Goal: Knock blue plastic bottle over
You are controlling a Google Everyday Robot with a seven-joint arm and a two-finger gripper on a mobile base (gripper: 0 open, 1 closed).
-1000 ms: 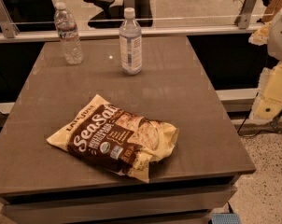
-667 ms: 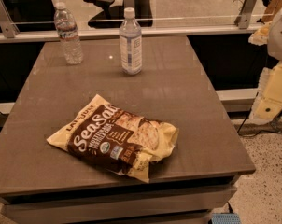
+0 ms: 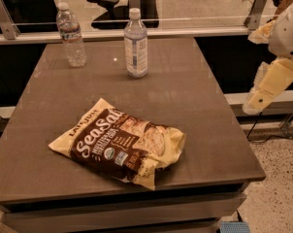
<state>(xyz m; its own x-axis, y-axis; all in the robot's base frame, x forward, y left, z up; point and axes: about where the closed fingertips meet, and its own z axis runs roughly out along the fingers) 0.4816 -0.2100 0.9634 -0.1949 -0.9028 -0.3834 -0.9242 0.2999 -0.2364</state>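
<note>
The blue plastic bottle [image 3: 136,44] stands upright at the back middle of the brown table [image 3: 195,106]; it has a white cap and a large white-and-blue label. My gripper [image 3: 268,86] hangs off the table's right edge, well to the right of the bottle and apart from it, with nothing visibly in it.
A clear ribbed water bottle [image 3: 71,35] stands upright at the back left. A yellow-and-brown chip bag [image 3: 120,144] lies flat at the front middle. A glass railing [image 3: 185,28] runs behind the table. An office chair [image 3: 105,4] is beyond it.
</note>
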